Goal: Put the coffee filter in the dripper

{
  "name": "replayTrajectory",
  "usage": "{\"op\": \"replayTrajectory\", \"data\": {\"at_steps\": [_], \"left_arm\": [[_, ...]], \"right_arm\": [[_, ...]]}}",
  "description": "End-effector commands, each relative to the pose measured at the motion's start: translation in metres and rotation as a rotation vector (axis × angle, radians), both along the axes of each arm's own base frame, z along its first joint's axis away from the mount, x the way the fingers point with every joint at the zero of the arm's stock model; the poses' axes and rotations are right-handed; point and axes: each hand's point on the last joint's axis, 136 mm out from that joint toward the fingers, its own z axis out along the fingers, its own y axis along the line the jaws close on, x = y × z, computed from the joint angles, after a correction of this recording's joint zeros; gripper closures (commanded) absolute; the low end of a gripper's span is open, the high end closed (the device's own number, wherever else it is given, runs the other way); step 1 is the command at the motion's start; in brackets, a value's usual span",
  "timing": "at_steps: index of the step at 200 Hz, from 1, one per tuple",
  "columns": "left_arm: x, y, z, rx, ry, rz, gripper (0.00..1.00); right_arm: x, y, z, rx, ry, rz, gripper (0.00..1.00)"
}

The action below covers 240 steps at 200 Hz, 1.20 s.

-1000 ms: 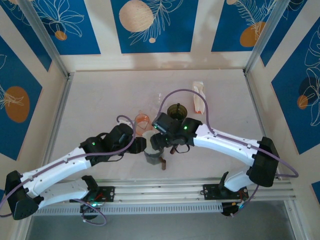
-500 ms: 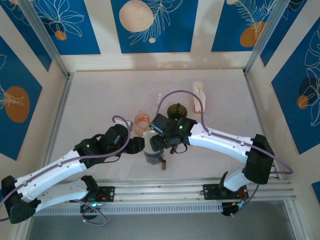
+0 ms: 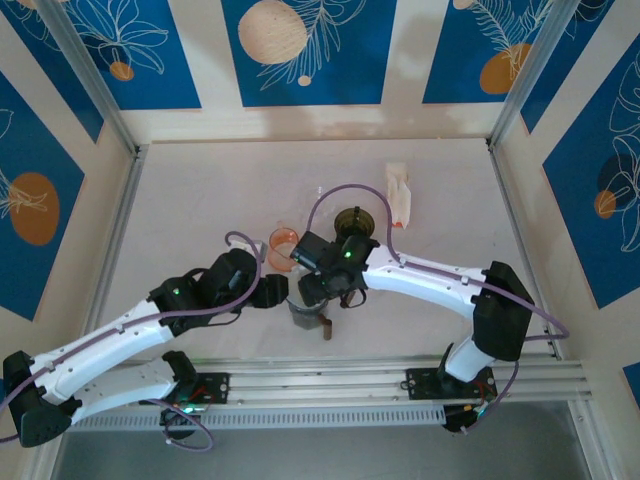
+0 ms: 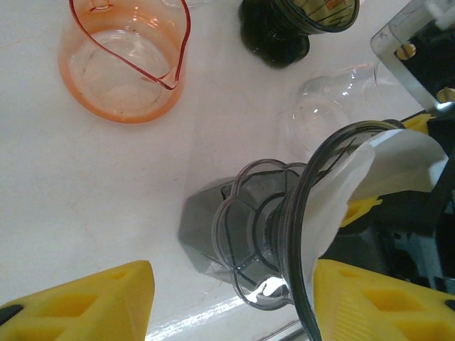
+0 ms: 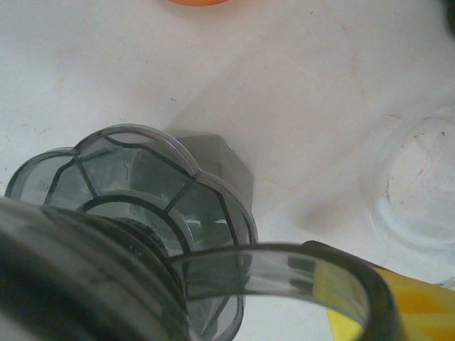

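— Somebody's kitchen?
— No, a robotics lab cell. Boxed in by blue panels (image 3: 310, 50) printed with leaves and orange discs, framed with aluminium posts (image 3: 88, 75).
— Yet a dripper (image 3: 300, 312) and an orange beaker (image 3: 284, 243) out?
— Laid on a bare white bench (image 3: 200, 200), with robot arms (image 3: 440, 283) bolted to a metal rail (image 3: 330, 375) along its near edge.

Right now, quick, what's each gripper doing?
Left gripper: open, straddling the dripper.
Right gripper: part open over the dripper, it seems.
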Motion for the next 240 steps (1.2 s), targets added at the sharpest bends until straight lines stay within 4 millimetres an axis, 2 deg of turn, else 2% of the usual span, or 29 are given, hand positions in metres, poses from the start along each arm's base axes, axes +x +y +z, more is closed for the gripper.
{"op": "replayTrajectory", "data": {"at_steps": [1,31,51,78,111,134,157,189,240], "left_arm": [[-0.001,0.005,-0.005,0.010,0.018,0.021,0.40],[-0.001,0.006,-0.008,0.016,0.021,0.024,0.40],[0.000,0.007,-0.007,0.016,0.019,0.027,0.39],[0.000,0.008,-0.006,0.019,0.017,0.031,0.39],[0.000,0.009,-0.006,0.019,0.014,0.035,0.39],[0.001,0.008,-0.006,0.017,0.015,0.033,0.39],[0.001,0.009,-0.006,0.017,0.014,0.035,0.39],[0.001,0.009,-0.006,0.020,0.015,0.038,0.39],[0.001,0.012,-0.006,0.029,0.011,0.045,0.40]], "right_arm": [[-0.002,-0.001,-0.004,-0.041,0.000,0.013,0.31],[-0.001,0.000,-0.005,-0.047,0.000,0.013,0.31],[0.001,0.000,0.001,-0.045,-0.016,0.009,0.31],[0.005,0.000,0.023,-0.006,-0.065,0.005,0.31],[0.007,-0.007,0.060,0.074,-0.137,-0.014,0.31],[0.004,-0.016,0.073,0.102,-0.159,-0.028,0.31],[0.000,-0.025,0.074,0.101,-0.162,-0.044,0.31],[-0.004,-0.038,0.065,0.084,-0.155,-0.073,0.31],[-0.003,-0.049,0.057,0.059,-0.156,-0.106,0.31]]}}
